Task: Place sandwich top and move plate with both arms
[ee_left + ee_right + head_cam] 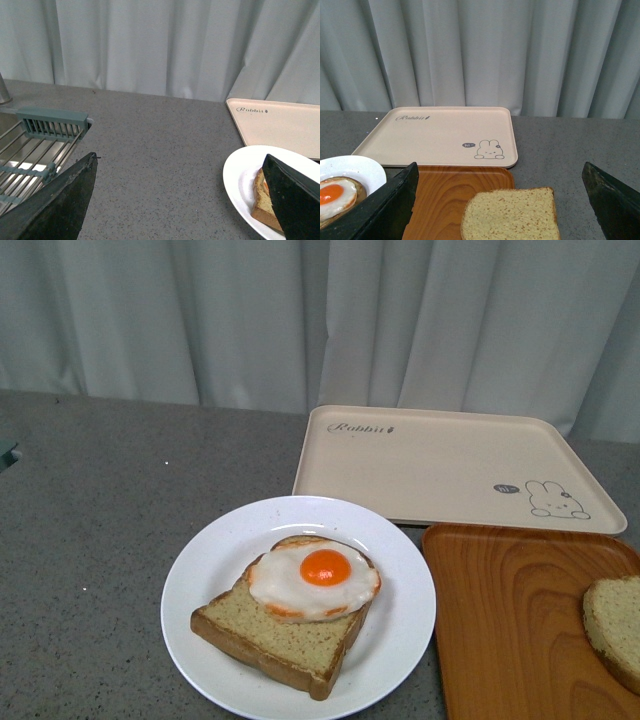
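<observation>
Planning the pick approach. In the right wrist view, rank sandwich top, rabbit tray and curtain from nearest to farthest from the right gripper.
1. sandwich top: on the orange tray, in line with the gap between the open fingers of the right gripper.
2. rabbit tray: on the counter beyond the orange tray.
3. curtain: at the very back, behind the counter.

sandwich top [509, 214] lying flat, white plate [210, 560] apart

A kitchen: speckled countertop [100, 500], sink rack [50, 127], grey curtains [200, 310].
</observation>
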